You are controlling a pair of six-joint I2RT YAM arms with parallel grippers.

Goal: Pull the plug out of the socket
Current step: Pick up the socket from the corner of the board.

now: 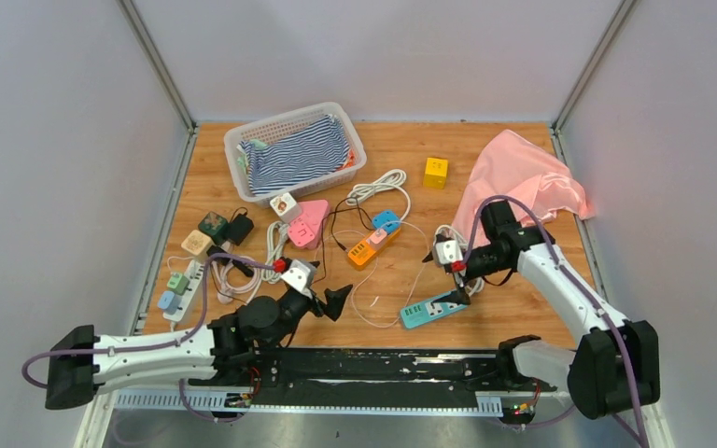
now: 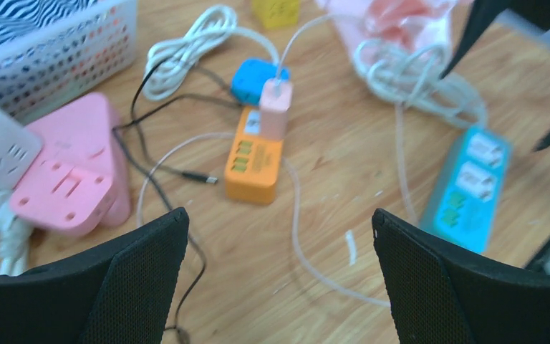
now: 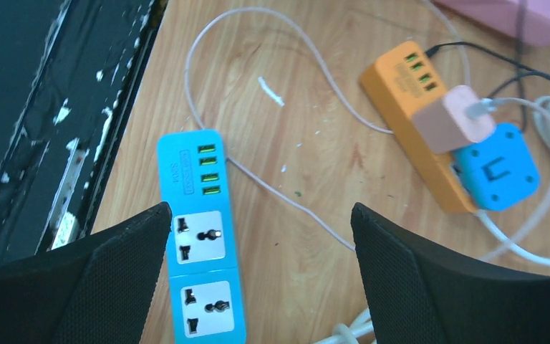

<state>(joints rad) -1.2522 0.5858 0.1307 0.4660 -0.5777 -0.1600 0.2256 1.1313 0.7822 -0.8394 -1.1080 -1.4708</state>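
An orange power strip (image 1: 363, 251) lies mid-table with a pink plug (image 1: 378, 236) and a blue plug (image 1: 386, 220) seated in it. Seen from the left wrist, the pink plug (image 2: 275, 107) stands upright on the orange strip (image 2: 254, 161), with a white cable leaving its top. My left gripper (image 2: 279, 218) is open and empty over bare wood, short of the strip. My right gripper (image 3: 261, 211) is open too, hovering beside a light-blue power strip (image 3: 200, 236) whose sockets are empty. The pink plug (image 3: 452, 118) lies ahead to its left. From above, the left gripper (image 1: 330, 301) and right gripper (image 1: 444, 277) flank the strips.
A white basket (image 1: 243, 140) with striped cloth stands at the back. A pink cloth (image 1: 523, 177) lies at back right, with a yellow cube (image 1: 435, 172) near it. A pink triangular socket (image 1: 308, 224), a white adapter (image 1: 284, 203), coiled cables (image 1: 378, 187) and several small plugs (image 1: 182, 280) crowd the left.
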